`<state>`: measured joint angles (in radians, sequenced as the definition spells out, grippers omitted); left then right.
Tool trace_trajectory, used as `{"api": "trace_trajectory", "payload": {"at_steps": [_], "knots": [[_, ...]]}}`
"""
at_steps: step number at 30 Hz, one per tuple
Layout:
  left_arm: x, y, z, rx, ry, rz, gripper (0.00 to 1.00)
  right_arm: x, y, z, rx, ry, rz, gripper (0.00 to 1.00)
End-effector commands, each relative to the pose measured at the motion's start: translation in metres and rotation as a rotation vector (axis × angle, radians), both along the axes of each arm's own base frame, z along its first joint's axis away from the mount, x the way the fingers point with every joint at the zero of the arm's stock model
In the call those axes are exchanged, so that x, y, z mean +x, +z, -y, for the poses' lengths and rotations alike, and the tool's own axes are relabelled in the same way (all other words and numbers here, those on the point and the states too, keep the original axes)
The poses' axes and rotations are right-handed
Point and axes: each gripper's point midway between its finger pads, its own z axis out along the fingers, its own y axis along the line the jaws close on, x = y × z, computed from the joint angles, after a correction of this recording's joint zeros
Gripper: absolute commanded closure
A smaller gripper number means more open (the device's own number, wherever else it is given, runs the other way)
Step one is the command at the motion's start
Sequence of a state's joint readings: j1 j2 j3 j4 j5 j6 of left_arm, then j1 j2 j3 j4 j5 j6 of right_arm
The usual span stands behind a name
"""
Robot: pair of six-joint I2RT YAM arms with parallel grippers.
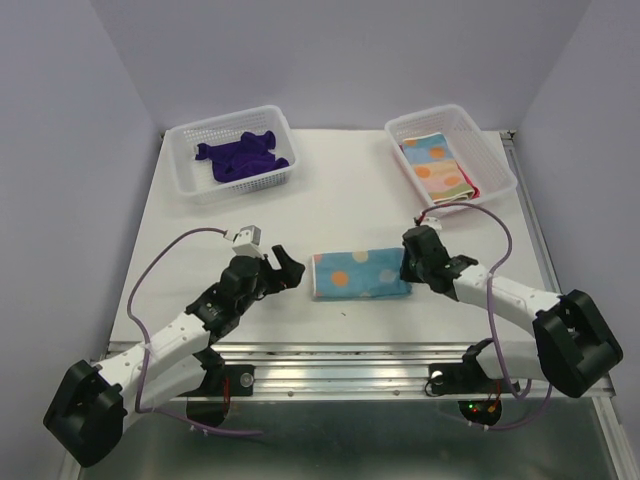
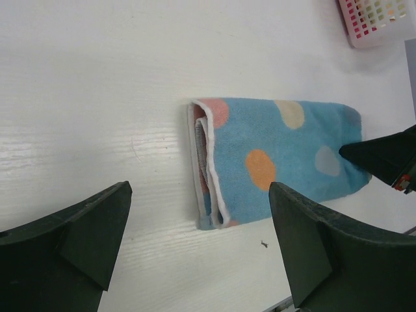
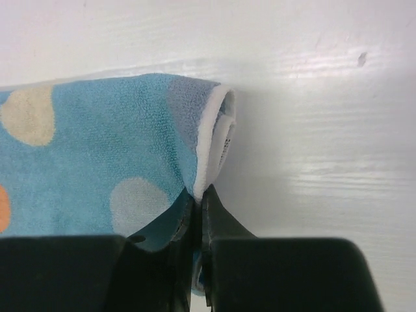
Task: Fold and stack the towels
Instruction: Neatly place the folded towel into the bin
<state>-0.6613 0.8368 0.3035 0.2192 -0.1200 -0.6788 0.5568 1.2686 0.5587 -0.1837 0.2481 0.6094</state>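
Top view: folded blue spotted towel [image 1: 360,275] is seen mid-table [image 1: 330,210], its right end clamped by right gripper [image 1: 410,270]; left gripper [image 1: 287,266] is spread wide just left of it. Left wrist: jaws wide, towel ahead, untouched. Right wrist: towel hem is pinched tight.

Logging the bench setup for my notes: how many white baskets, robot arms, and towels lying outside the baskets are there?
White baskets: 2, the left basket and the right basket
Robot arms: 2, the left arm and the right arm
Towels outside the baskets: 1, the blue spotted towel
Total: 5
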Motion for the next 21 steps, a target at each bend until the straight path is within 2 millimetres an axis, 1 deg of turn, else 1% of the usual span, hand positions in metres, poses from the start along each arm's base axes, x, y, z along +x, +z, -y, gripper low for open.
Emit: {"api": "trace_trajectory", "payload": {"at_steps": [1,2,3,5,6,7,8,9,10,11,12,14,15,16,17,18,19,20,21], "knots": [[0.008,0.019,-0.002,-0.004,0.031,0.046,0.01,0.049,0.066,0.014,-0.197,0.049,0.213,0.99],[0.009,0.021,-0.002,0.005,0.033,0.045,0.01,0.054,0.070,0.019,-0.274,0.100,0.229,0.99],[0.012,0.024,-0.004,0.017,0.049,0.044,0.01,0.062,0.074,0.027,-0.321,0.096,0.227,0.99],[0.014,0.028,-0.006,0.025,0.061,0.051,0.01,0.069,0.076,0.034,-0.364,0.139,0.211,0.99],[0.016,0.032,-0.007,0.025,0.072,0.062,0.01,0.077,0.078,0.042,-0.396,0.170,0.207,0.99],[0.017,0.033,-0.008,0.025,0.074,0.066,0.01,0.082,0.080,0.045,-0.400,0.196,0.207,0.99],[0.019,0.038,-0.009,0.026,0.084,0.076,0.01,0.086,0.080,0.053,-0.416,0.252,0.202,0.99],[0.020,0.040,-0.009,0.027,0.089,0.078,0.01,0.091,0.084,0.060,-0.440,0.255,0.211,0.99],[0.021,0.043,-0.009,0.033,0.090,0.084,0.01,0.093,0.087,0.054,-0.425,0.324,0.221,0.99],[0.022,0.044,-0.010,0.038,0.093,0.084,0.01,0.097,0.095,0.054,-0.493,0.435,0.252,0.99],[0.025,0.052,-0.009,0.044,0.094,0.101,0.01,0.100,0.098,0.048,-0.499,0.523,0.283,0.99],[0.027,0.056,-0.009,0.051,0.097,0.105,0.01,0.100,0.102,0.049,-0.549,0.647,0.319,0.99],[0.030,0.063,-0.007,0.052,0.096,0.115,0.01,0.103,0.104,0.054,-0.578,0.749,0.345,0.99],[0.031,0.065,-0.007,0.055,0.094,0.118,0.01,0.102,0.105,0.059,-0.585,0.780,0.344,0.99],[0.032,0.065,-0.006,0.065,0.090,0.113,0.01,0.103,0.106,0.064,-0.589,0.798,0.339,0.99],[0.035,0.069,-0.006,0.066,0.096,0.120,0.01,0.107,0.111,0.073,-0.597,0.830,0.348,0.99],[0.035,0.068,-0.007,0.070,0.102,0.119,0.01,0.100,0.105,0.079,-0.595,0.863,0.306,0.99],[0.037,0.068,-0.008,0.076,0.111,0.119,0.01,0.100,0.104,0.084,-0.610,0.887,0.292,0.99],[0.039,0.069,-0.010,0.086,0.123,0.124,0.01,0.101,0.102,0.096,-0.647,0.911,0.260,0.99]]}}
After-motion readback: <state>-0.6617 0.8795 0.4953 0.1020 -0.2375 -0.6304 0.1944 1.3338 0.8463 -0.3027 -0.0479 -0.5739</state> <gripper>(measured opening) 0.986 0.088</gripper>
